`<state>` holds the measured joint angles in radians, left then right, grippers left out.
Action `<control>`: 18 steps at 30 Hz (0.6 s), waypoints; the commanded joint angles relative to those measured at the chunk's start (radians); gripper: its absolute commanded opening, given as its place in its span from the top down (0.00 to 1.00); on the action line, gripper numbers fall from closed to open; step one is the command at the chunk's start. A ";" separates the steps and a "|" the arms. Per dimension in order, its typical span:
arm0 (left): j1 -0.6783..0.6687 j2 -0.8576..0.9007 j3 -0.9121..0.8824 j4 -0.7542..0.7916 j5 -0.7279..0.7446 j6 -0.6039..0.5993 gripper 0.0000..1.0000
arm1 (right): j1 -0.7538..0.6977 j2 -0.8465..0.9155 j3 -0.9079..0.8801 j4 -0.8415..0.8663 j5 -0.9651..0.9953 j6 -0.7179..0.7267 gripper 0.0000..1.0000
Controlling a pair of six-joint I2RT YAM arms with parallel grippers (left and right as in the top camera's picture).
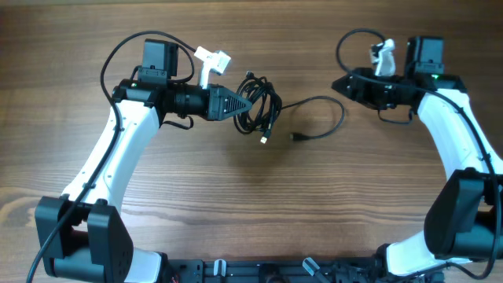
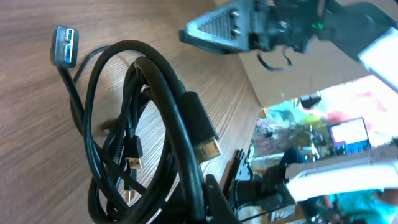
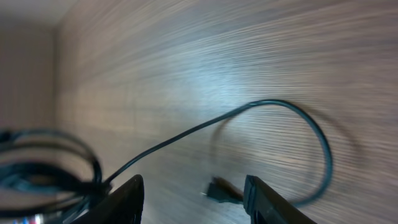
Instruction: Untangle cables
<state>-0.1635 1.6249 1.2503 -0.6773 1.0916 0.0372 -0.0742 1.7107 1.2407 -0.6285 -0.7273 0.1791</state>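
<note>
Wood tabletop (image 1: 157, 181) is below the cables (image 1: 263, 106) at upper centre. Left gripper (image 1: 245, 103) is pinching them; right gripper (image 3: 193, 186) is hanging parted, empty.

No legible text, brand, number or sign in any of the three views. The thin black cables (image 2: 171, 102) and their plugs, left and centre of the left wrist view, carry no marking I can make out. There's a bright monitor screen (image 2: 348, 132) at the right edge of that view, but it's too blurred to read.
</note>
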 commanded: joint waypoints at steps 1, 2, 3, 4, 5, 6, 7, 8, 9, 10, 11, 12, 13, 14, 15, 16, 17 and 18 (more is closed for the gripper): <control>0.002 -0.011 0.011 0.018 -0.024 -0.168 0.96 | 0.092 -0.082 0.019 0.012 -0.113 -0.167 0.49; 0.002 -0.011 0.011 0.024 -0.024 -0.192 0.96 | 0.118 -0.095 0.019 0.015 -0.113 -0.185 0.50; 0.002 -0.011 0.011 0.035 -0.024 -0.230 0.96 | 0.152 -0.107 0.019 0.019 -0.113 -0.206 0.51; 0.002 -0.011 0.011 0.047 -0.024 -0.267 0.96 | 0.198 -0.121 0.019 0.030 -0.109 -0.214 0.53; 0.002 -0.011 0.011 0.063 -0.024 -0.317 0.96 | 0.244 -0.129 0.019 0.047 -0.108 -0.214 0.55; 0.002 -0.011 0.011 0.075 -0.024 -0.359 0.96 | 0.278 -0.131 0.019 0.064 -0.105 -0.214 0.57; 0.002 -0.011 0.011 0.088 -0.024 -0.412 0.96 | 0.311 -0.131 0.019 0.081 -0.096 -0.212 0.58; 0.002 -0.011 0.011 0.098 -0.024 -0.451 0.96 | 0.341 -0.130 0.018 0.096 -0.077 -0.212 0.59; 0.002 -0.011 0.011 0.104 -0.024 -0.478 0.96 | 0.361 -0.130 0.017 0.105 -0.057 -0.211 0.60; 0.003 -0.011 0.011 0.111 -0.024 -0.512 0.96 | 0.387 -0.130 0.017 0.112 -0.023 -0.209 0.61; 0.004 -0.011 0.011 0.114 -0.023 -0.536 0.96 | 0.410 -0.130 0.017 0.119 0.008 -0.203 0.62; 0.005 -0.011 0.011 0.119 -0.024 -0.565 0.96 | 0.427 -0.130 0.017 0.124 0.019 -0.204 0.63; 0.007 -0.011 0.011 0.121 -0.023 -0.577 0.96 | 0.436 -0.130 0.017 0.130 0.020 -0.203 0.65; 0.010 -0.011 0.011 0.121 -0.024 -0.585 0.96 | 0.443 -0.130 0.017 0.136 0.019 -0.203 0.65; 0.013 -0.011 0.011 0.122 -0.024 -0.598 0.96 | 0.447 -0.130 0.017 0.140 0.020 -0.204 0.66; 0.017 -0.011 0.011 0.122 -0.024 -0.612 0.96 | 0.449 -0.130 0.017 0.143 0.019 -0.204 0.66; 0.024 -0.011 0.011 0.124 -0.023 -0.631 0.96 | 0.452 -0.130 0.016 0.146 0.015 -0.205 0.67; 0.027 -0.011 0.011 0.126 -0.023 -0.643 0.96 | 0.454 -0.130 0.016 0.146 0.013 -0.206 0.67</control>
<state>-0.1577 1.6249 1.2503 -0.5632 1.0515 -0.5133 0.3729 1.5929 1.2411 -0.4889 -0.7315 -0.0059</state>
